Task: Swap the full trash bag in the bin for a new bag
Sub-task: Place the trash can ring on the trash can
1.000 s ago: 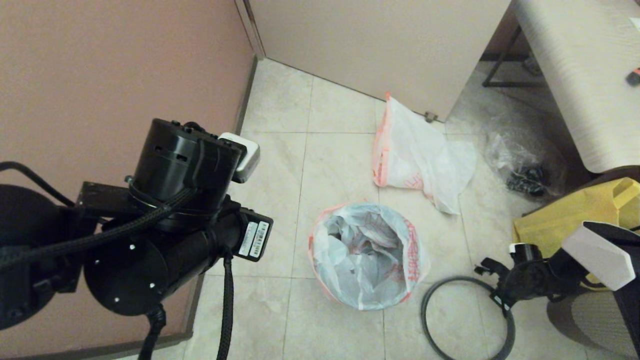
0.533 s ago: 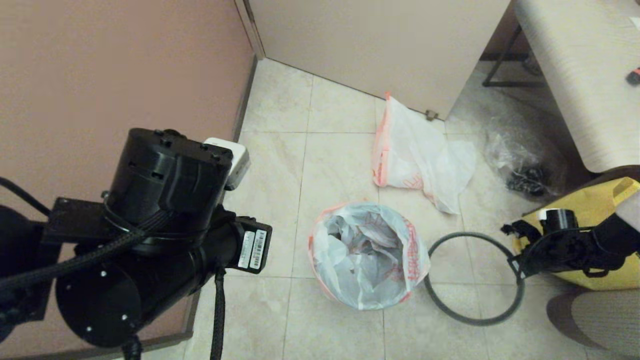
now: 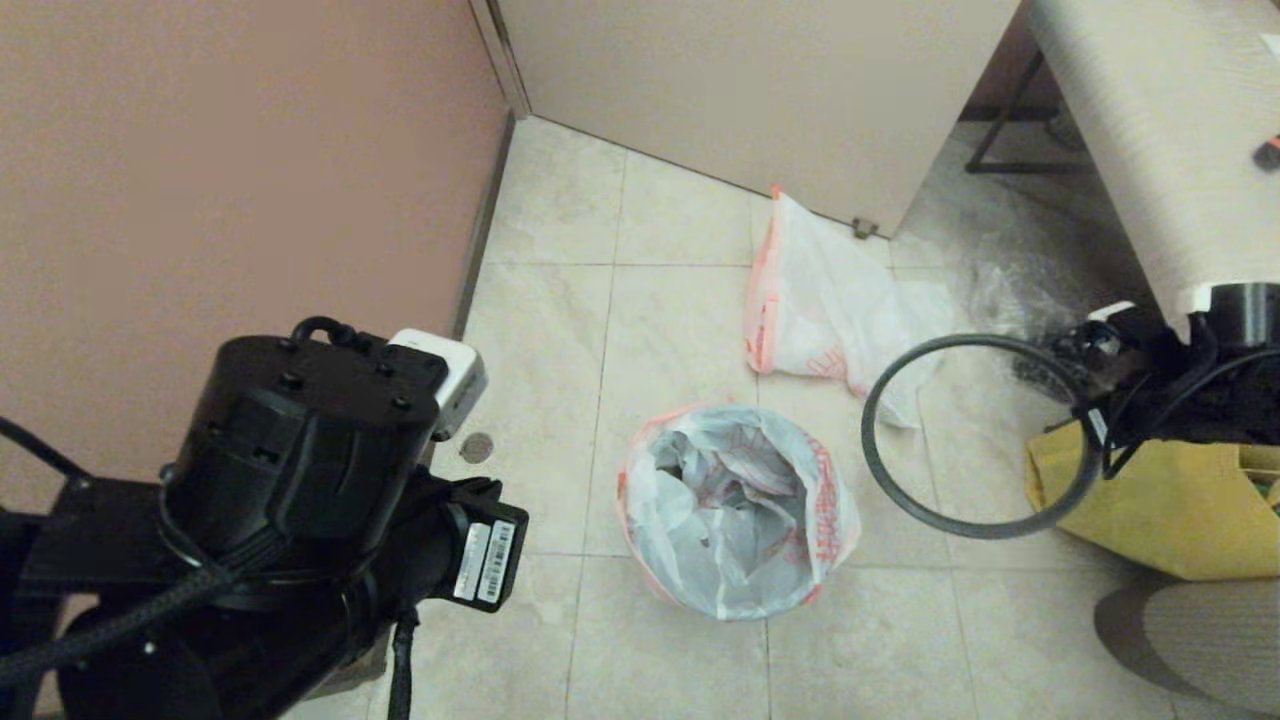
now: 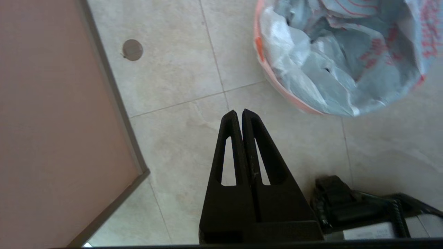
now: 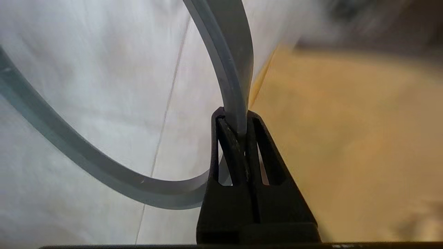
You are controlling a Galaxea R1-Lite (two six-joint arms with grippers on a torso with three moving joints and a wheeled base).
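The full trash bag [image 3: 735,510] [image 4: 339,62] stands in the middle of the tiled floor. Its orange-red hem is folded out over the bin, and the bin's black wall is hidden under it. The new bag [image 3: 830,320] lies crumpled on the floor beyond it, near the door. My right gripper [image 3: 1085,420] [image 5: 232,116] is shut on the thin dark grey ring [image 3: 868,440] [image 5: 225,52], holding it in the air right of the bin, beside the yellow tote. My left gripper [image 4: 238,112] is shut on nothing, above bare floor left of the bin.
A yellow cloth tote [image 3: 1150,500] sits at the right. A clear wrinkly plastic bag with dark contents [image 3: 1040,300] lies behind it, under a pale table [image 3: 1150,150]. A pink wall [image 3: 200,150] runs along the left. My left arm [image 3: 300,480] fills the near left.
My right gripper has lifted the ring off the floor and carried it farther away and up, beside the tote. My left arm has risen and come nearer.
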